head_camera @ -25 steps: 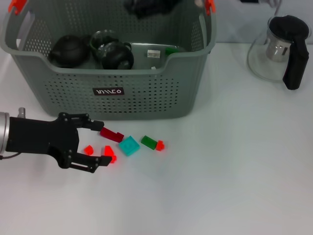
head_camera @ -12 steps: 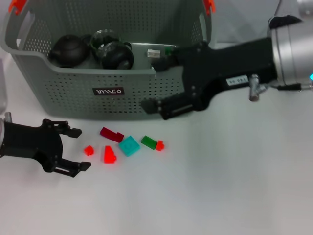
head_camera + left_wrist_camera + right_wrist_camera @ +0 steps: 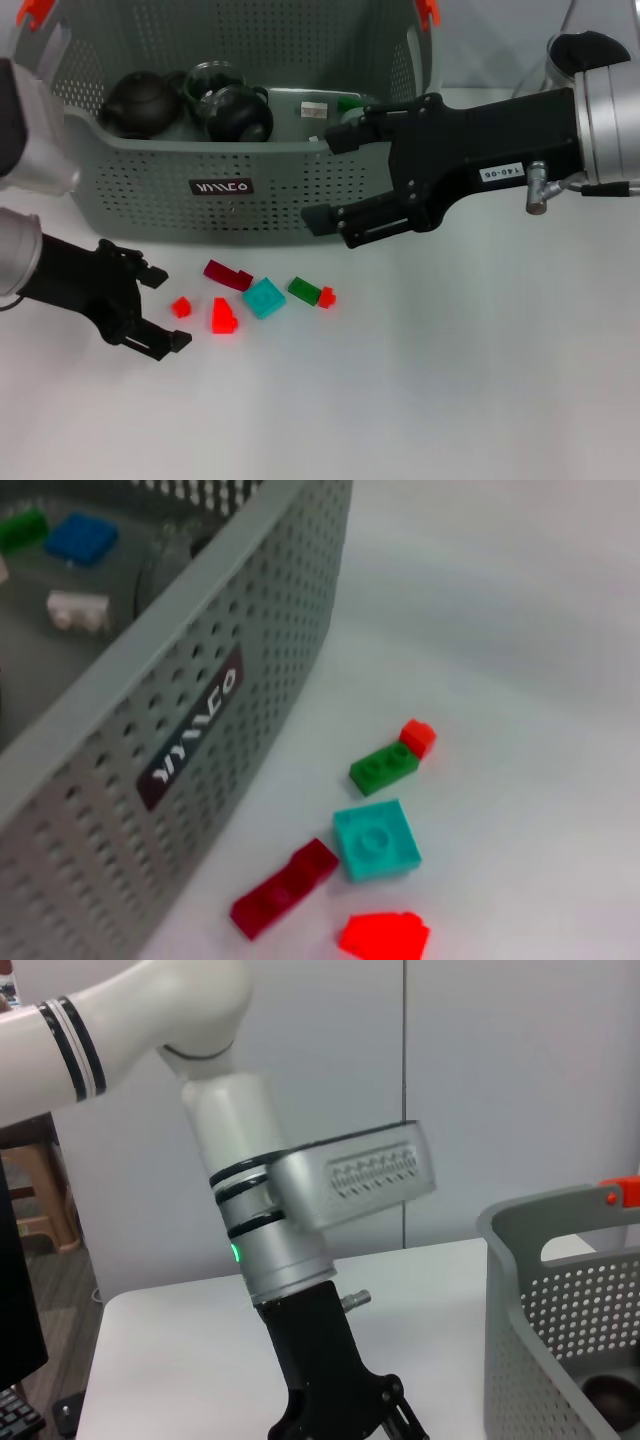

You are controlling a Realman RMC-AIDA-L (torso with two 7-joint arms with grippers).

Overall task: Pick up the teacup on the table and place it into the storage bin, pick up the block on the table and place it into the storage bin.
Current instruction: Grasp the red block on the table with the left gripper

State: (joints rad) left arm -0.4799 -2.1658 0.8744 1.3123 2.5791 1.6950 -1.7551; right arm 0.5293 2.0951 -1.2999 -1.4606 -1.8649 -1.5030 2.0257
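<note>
Red, teal and green plastic blocks (image 3: 264, 297) lie on the white table (image 3: 450, 380) before the grey-green perforated storage bin (image 3: 230, 190), just beside our spread, empty left gripper (image 3: 160, 308), nearer than our open right gripper (image 3: 335, 180).

The head view looks forward and down from above onto the table (image 3: 480, 380), taking in the storage bin (image 3: 230, 190) at the far side and the scattered blocks before it. The left wrist view sits low and close, facing along the bin's labelled front wall (image 3: 150, 750) and the blocks beside it; both views share that wall, the teal block (image 3: 376, 839) and the dark red block (image 3: 284, 888). The right wrist view looks level across the table toward the left arm (image 3: 290, 1210), sharing only a corner of the bin (image 3: 560, 1290).
</note>
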